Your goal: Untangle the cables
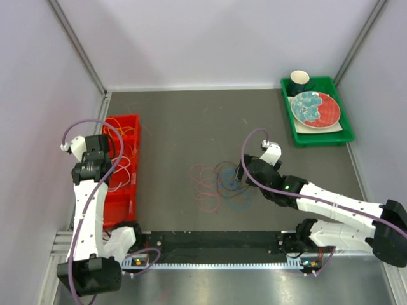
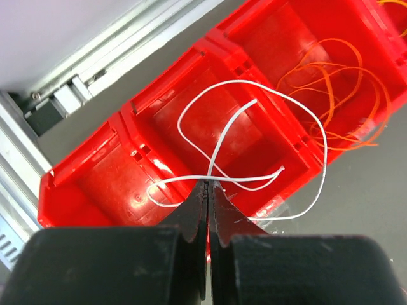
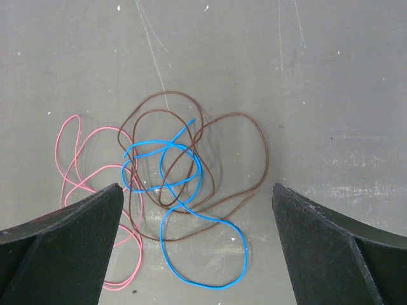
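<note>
Left jaws are pressed shut on the one white cable (image 2: 233,136) where it crosses itself, above a middle compartment of the red bin (image 2: 102,184). Four compartments show in a row. One orange cable (image 2: 337,95) lies coiled in the other middle compartment. A bend of the white cable reaches past the bin's wall, over the grey tabletop (image 2: 369,210).

Right jaws stand wide apart above three cables on the tabletop: one pink cable (image 3: 59,149), one dark brown cable (image 3: 266,155) and one blue cable (image 3: 244,251). Blue and brown loops are interlaced. The pink one meets them only along their left edge.

From above, that heap of three lies well apart from the red bin, to its right, with the pink cable nearest the bin and bare tabletop between. The bin lies along the tabletop's left edge, just beside the wall. Far across from the bin, in the far right corner, one green tray (image 1: 299,130) holds one plate (image 1: 316,108) and one cup (image 1: 299,81).
</note>
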Available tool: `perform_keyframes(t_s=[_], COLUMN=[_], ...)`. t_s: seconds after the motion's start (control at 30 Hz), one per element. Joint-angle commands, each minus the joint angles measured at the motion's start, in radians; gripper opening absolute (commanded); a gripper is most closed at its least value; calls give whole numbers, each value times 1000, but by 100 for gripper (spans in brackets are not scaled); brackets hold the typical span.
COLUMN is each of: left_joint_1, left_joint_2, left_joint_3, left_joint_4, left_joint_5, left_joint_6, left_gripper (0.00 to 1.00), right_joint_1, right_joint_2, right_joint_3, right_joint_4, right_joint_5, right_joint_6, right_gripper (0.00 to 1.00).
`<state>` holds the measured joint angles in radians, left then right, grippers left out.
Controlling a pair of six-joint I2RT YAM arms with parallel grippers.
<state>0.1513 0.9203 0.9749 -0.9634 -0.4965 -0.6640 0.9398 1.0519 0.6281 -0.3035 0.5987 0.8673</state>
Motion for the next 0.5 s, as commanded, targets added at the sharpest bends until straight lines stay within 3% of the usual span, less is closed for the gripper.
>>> perform_keyframes(t_s=[0.0,0.27,0.47], left_joint_1=[53,119,191], left_joint_2=[-21,-84,-34], left_joint_3=[-36,-79,-113], left_joint_4=[51,12,8], left_joint_5=[56,82,200], left_joint_6=[-45,-143,-180], left_gripper=[0,0,0], right_joint_1=[-3,-3,-2], right_joint_2=[-18,-30,-32], right_joint_3=[4,-4,-7], right_joint_4=[24,20,24], right_joint_5=[0,3,0], right_joint_6=[6,10,9], right_gripper=[99,99,99])
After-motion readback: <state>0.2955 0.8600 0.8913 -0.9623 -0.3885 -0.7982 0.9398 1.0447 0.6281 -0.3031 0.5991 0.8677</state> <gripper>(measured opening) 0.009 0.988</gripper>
